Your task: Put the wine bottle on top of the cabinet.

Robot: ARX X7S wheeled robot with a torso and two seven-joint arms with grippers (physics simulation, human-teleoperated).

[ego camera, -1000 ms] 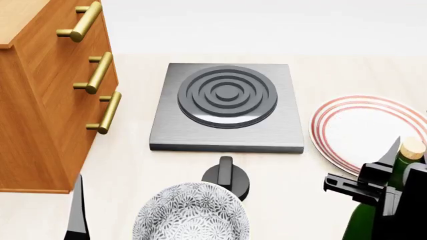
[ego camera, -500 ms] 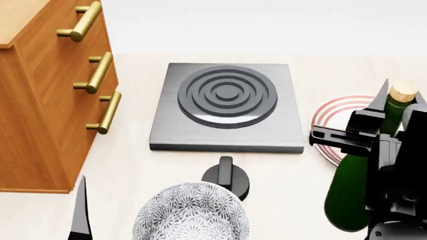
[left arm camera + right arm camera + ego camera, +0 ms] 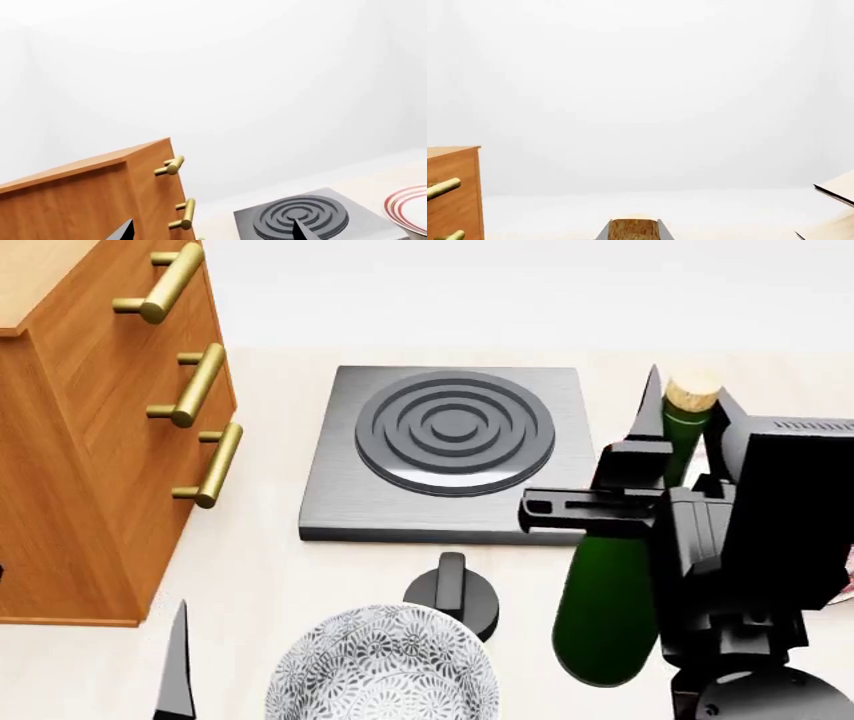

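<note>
**Right arm carrying the wine bottle toward the cabinet**

The table (image 3: pixel 267 570) is bearing everything; pale, wide, mostly bare at the left front. The cabinet (image 3: pixel 80 470) is sitting at the table's left edge, drawers with brass handles (image 3: pixel 198 385) facing the middle, lighter top only just showing in the head view's upper left corner. That top is the goal, so the bottle is needing height and leftward travel, in my judgement.

The right arm is occupying the right side of the head view, bulky black housing hiding part of the striped plate (image 3: pixel 408 210) behind it. The stove plate (image 3: pixel 454 445) is lying flat mid-table, between cabinet and arm.

The wine bottle (image 3: pixel 611 610) is hanging roughly upright, a little tilted, in front of the stove's right edge, and looks clear of the table; cork (image 3: pixel 693 394) uppermost. The right pincer (image 3: pixel 678 445) is clamped on the neck, fingers either side: probably a neck grip so the base is free for setting down.

The patterned bowl (image 3: pixel 383 665) and a black knob-like thing (image 3: pixel 454 595) are sitting near front, possibly under the carry path.

The left pincer (image 3: pixel 210 232) is idling, fingertips apart, holding nothing.
</note>
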